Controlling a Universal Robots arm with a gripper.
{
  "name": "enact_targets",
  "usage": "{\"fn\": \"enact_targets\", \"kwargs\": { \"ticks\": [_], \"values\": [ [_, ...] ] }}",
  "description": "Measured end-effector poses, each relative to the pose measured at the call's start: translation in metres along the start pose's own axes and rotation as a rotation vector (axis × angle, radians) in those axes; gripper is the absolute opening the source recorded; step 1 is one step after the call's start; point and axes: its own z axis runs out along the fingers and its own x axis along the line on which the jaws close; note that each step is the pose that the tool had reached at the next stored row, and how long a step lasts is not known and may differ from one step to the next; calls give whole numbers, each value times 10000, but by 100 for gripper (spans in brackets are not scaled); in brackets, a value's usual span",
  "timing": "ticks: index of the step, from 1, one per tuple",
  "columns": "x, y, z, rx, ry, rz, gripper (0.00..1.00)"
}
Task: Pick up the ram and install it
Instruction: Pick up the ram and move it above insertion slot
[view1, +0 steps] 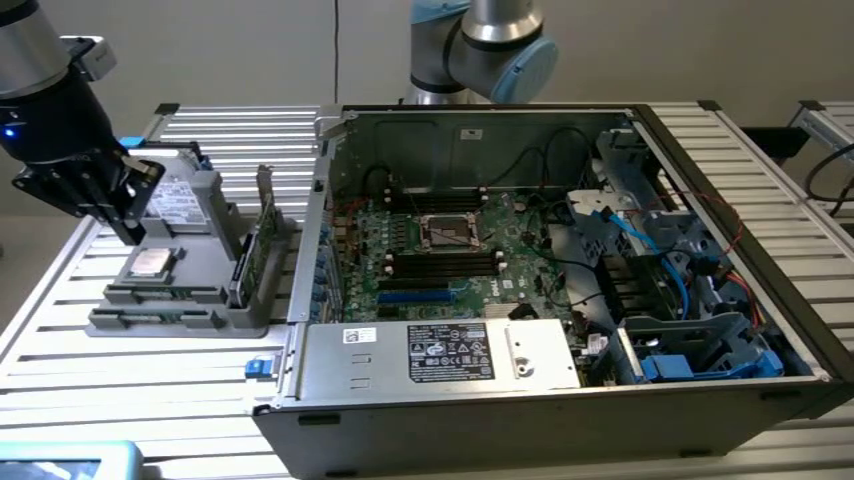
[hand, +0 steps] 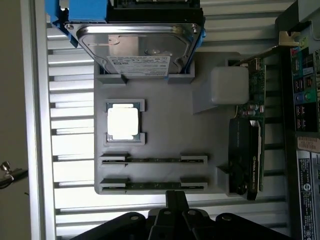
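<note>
Green ram rests slotted in the grey tray, near the closed, empty end effector.

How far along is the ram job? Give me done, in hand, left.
Done: nothing yet; both ram sticks lie in the tray. In hand: the gripper is shut and empty, poised over the tray's edge by the nearer stick. Left: the pick-up and the install on the motherboard, whose black slots look empty.
</note>
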Motion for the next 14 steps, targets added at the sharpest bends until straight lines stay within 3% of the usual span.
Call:
{"fn": "enact_targets", "kwargs": {
  "ticks": [14],
  "values": [
    [2,0,5,-49,40,-2431,11]
  ]
}}
